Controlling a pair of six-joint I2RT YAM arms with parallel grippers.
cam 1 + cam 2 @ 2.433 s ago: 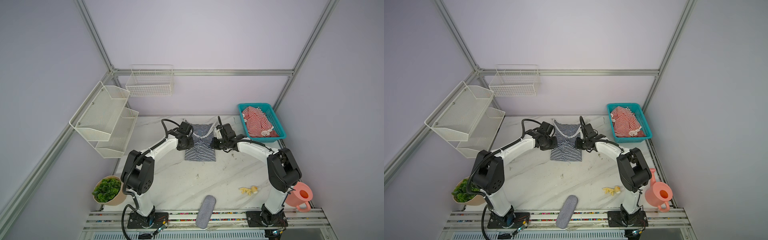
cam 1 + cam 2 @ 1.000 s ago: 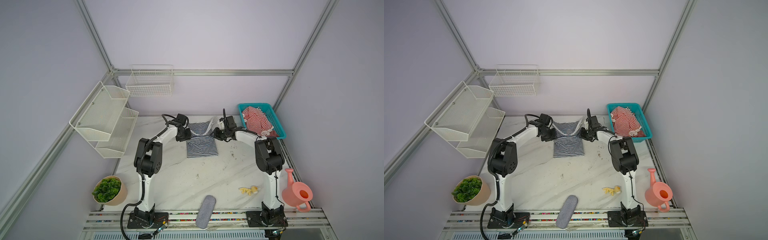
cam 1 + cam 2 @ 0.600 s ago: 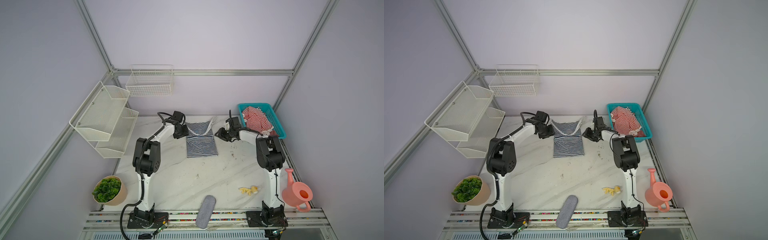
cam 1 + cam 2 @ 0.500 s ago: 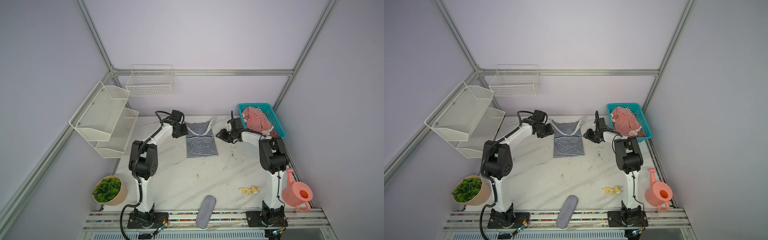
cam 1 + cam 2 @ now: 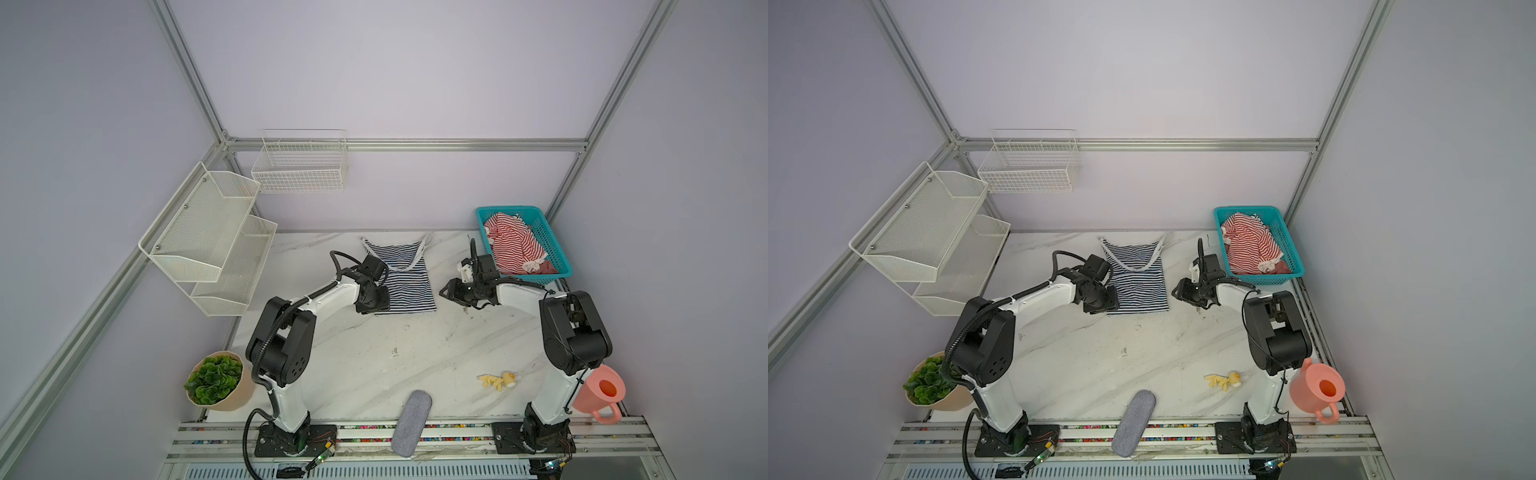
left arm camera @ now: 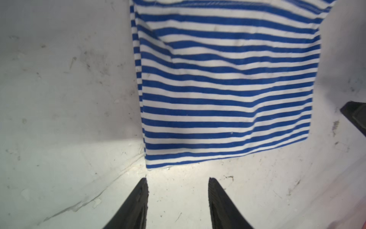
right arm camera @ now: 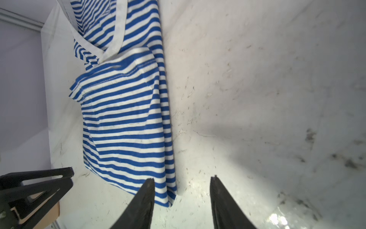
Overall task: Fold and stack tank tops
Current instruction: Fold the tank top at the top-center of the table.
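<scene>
Pictured across a marble table [image 5: 374, 353]: part-folded navy-and-white tank top [image 5: 409, 282] at back centre, red-and-white tank top [image 5: 515, 249] heaped in the teal basket [image 5: 559, 257]. Flanking its near edge, left gripper [image 6: 178, 179] and right gripper [image 7: 182, 178], both spread, pinching nothing. Could snag only 1 layer at the next pinch, dragging the loose fold askew and sliding soft knit across slick marble.

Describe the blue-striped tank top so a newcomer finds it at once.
On the white marble table, look at the middle of the far edge: the navy-and-white tank top lies flat there, straps at the far end. The only other striped garment, the red-and-white tank top, is crumpled in the teal basket.
</scene>
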